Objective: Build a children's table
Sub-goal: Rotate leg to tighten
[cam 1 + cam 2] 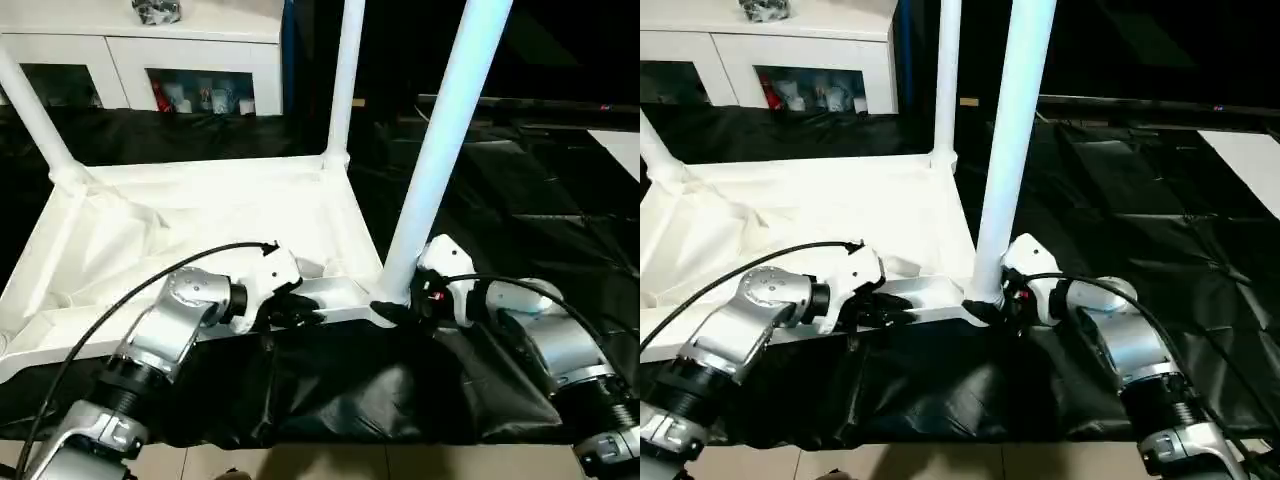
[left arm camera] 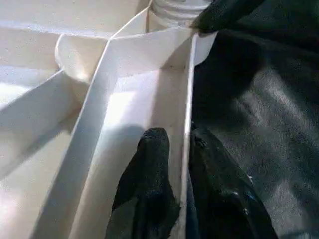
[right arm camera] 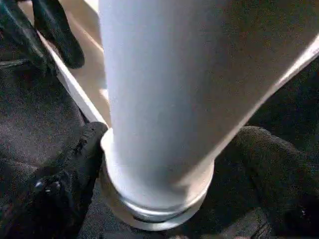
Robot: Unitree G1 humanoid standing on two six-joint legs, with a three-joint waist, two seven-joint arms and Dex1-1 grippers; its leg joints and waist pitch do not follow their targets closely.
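Children's table (image 1: 200, 215) lies upside down on the black-draped work surface (image 1: 520, 200), ribbed underside up. Three legs stand in its corner sockets; the near-right leg (image 1: 440, 150) leans slightly. Right gripper (image 3: 159, 164) is spread wide around that leg's base, fingers on either side. Left gripper (image 2: 180, 164) straddles the table's near rim (image 2: 188, 99), one finger each side, pinching it. White cabinet (image 1: 140, 50) beyond the table.
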